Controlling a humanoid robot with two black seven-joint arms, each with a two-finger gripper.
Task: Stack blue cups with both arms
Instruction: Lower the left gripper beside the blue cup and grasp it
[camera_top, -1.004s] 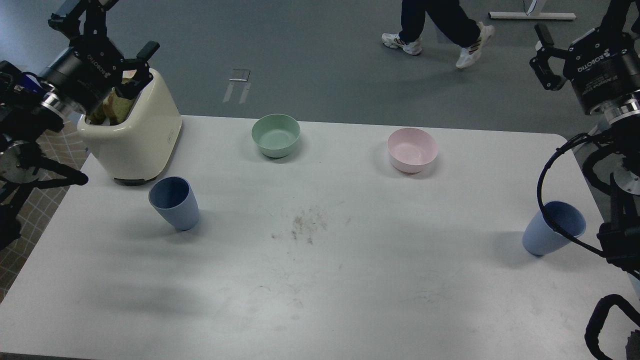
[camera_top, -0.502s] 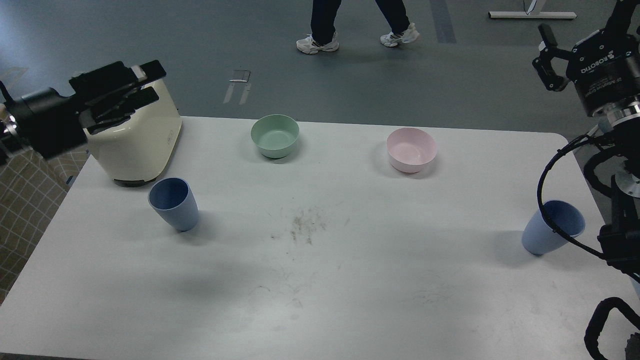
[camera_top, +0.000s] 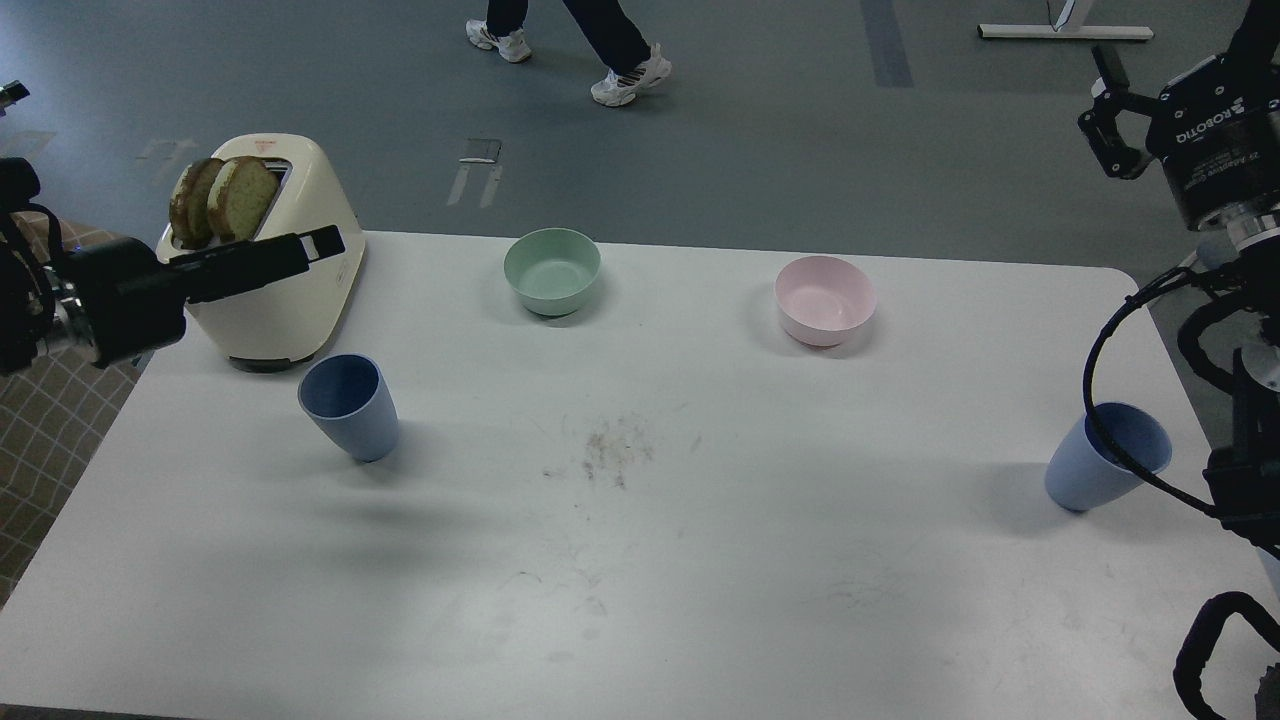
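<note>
The darker blue cup (camera_top: 348, 408) stands upright at the table's left, just in front of the toaster. The lighter blue cup (camera_top: 1100, 472) stands upright near the right edge, with a black cable of my right arm crossing its rim. My left gripper (camera_top: 322, 243) reaches in level from the left, in front of the toaster and above and behind the darker cup. It is seen side-on, so its fingers merge into one bar. My right gripper (camera_top: 1130, 85) is high at the top right, off the table, far above the lighter cup. It is spread open and empty.
A cream toaster (camera_top: 290, 300) with two bread slices stands at the back left. A mint-green bowl (camera_top: 552, 270) and a pale pink bowl (camera_top: 825, 298) stand along the back. A person walks on the floor beyond the white table (camera_top: 640, 560).
My left gripper swung down from over the toaster's slots to level in front of the toaster, uncovering the bread. The right gripper drifted slightly right. The person walked left.
</note>
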